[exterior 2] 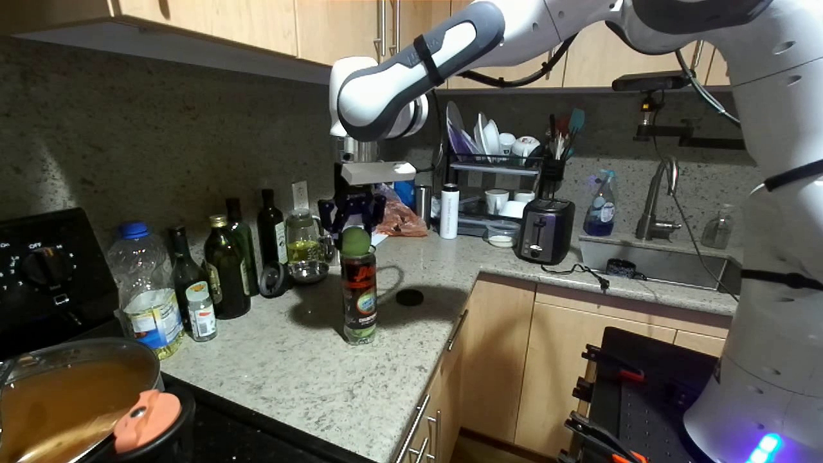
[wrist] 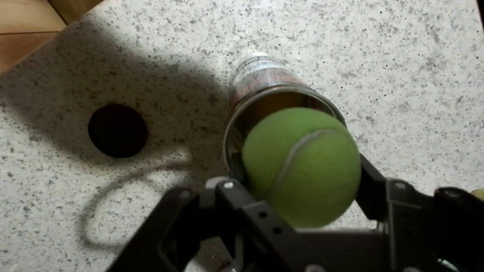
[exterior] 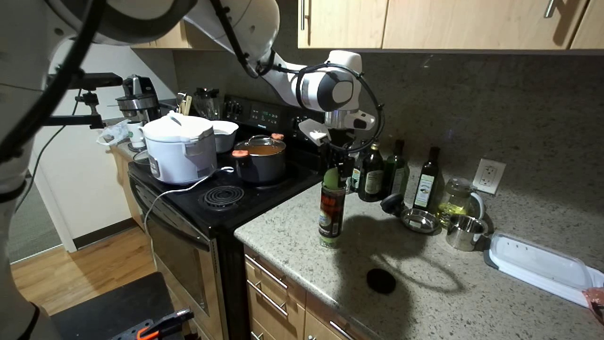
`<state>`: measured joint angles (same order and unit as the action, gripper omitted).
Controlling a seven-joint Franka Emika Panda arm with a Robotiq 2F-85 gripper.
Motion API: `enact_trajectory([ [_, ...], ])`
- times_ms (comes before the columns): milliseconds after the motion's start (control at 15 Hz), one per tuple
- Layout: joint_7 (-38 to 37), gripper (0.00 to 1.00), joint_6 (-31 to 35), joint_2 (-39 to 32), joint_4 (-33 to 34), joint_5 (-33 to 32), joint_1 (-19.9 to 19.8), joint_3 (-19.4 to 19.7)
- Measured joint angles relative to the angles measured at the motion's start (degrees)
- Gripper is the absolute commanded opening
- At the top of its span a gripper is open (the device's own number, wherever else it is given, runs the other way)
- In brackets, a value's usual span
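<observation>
Gripper [wrist: 300, 172] points downward, fingers clamped on opposite sides of the green tennis ball [exterior 2: 355, 242], which is at the open mouth of the upright can [exterior 2: 359, 292] on the speckled countertop [exterior 2: 283, 379]; arm [exterior 2: 546, 29] extends high above, forearm [exterior 2: 443, 54] sloping down to the sharply bent wrist [exterior: 342, 94].

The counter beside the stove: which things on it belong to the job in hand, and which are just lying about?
Belong to the job:
- tennis ball, held in the gripper
- upright can, right below the ball

Seem to be just standing around:
- dark bottles
- oil jug
- metal dish
- metal cup
</observation>
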<state>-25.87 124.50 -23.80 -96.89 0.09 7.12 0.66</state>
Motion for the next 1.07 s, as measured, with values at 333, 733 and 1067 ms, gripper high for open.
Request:
enact_trajectory([
  [333, 0.0, 0.89, 0.0, 0.7, 0.0, 0.0, 0.0, 0.0],
  [733, 0.0, 0.9, 0.0, 1.1, 0.0, 0.0, 0.0, 0.0],
  [1067, 0.0, 1.0, 0.0, 1.9, 0.0, -0.1, 0.1, 0.0],
])
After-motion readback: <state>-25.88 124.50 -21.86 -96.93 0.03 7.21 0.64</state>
